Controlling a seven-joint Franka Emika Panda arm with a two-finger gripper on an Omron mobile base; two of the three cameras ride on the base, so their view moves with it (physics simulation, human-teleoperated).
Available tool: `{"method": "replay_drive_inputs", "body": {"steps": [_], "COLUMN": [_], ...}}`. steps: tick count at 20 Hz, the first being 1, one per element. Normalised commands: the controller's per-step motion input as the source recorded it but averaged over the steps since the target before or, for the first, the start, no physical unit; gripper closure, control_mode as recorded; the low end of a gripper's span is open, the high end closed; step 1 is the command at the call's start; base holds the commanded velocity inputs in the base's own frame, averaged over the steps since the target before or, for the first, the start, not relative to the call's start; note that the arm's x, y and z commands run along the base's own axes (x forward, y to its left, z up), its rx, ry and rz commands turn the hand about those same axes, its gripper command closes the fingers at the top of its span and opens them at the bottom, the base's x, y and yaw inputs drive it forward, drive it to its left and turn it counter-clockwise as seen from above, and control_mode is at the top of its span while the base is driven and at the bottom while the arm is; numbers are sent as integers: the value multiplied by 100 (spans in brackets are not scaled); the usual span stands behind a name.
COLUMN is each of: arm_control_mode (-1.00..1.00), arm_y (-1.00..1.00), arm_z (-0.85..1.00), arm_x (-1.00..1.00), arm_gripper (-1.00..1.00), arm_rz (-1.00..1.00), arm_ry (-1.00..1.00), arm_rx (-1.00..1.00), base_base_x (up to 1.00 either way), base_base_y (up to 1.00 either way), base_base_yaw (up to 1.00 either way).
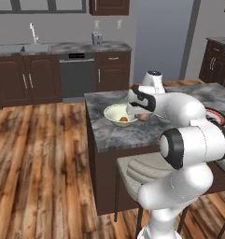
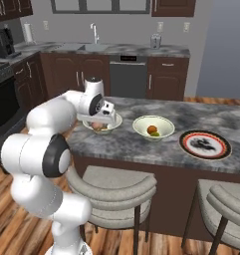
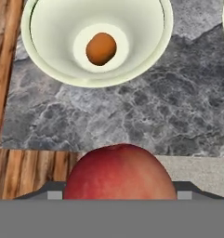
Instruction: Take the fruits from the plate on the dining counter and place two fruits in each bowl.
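The claw (image 3: 118, 197) is clamping a red peach-like fruit (image 3: 119, 172) beside the near bowl (image 3: 95, 42), which is holding one orange fruit (image 3: 101, 48). The far bowl (image 2: 153, 126) is already holding two; the plate (image 2: 205, 145) is sitting bare on the surface (image 2: 131, 142).

You will find no readable text here. No label, brand, number or sign can be made out on anything in these views.

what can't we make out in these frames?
- Left bowl: right base view, the gripper covers most of its contents.
- Plate: left base view, arm hides most of it.
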Motion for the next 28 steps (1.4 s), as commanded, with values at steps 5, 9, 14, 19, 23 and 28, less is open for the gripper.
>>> {"method": "replay_drive_inputs", "body": {"steps": [5, 9, 14, 19, 23, 28], "arm_control_mode": [-100, -100, -100, -100, -100, -100], "arm_y": [45, 0, 0, 0, 0, 0], "arm_z": [-4, -26, -50, -59, -16, -2], "arm_x": [100, 100, 100, 74, 21, -1], "arm_gripper": [100, 100, 100, 100, 100, -100], "arm_rz": [0, 0, 0, 0, 0, 0], "arm_ry": [12, 11, 10, 7, 8, 7], "arm_rx": [0, 0, 0, 0, 0, 0], "base_base_x": [0, 0, 0, 0, 0, 0], "base_base_y": [0, 0, 0, 0, 0, 0], "base_base_yaw": [0, 0, 0, 0, 0, 0]}}
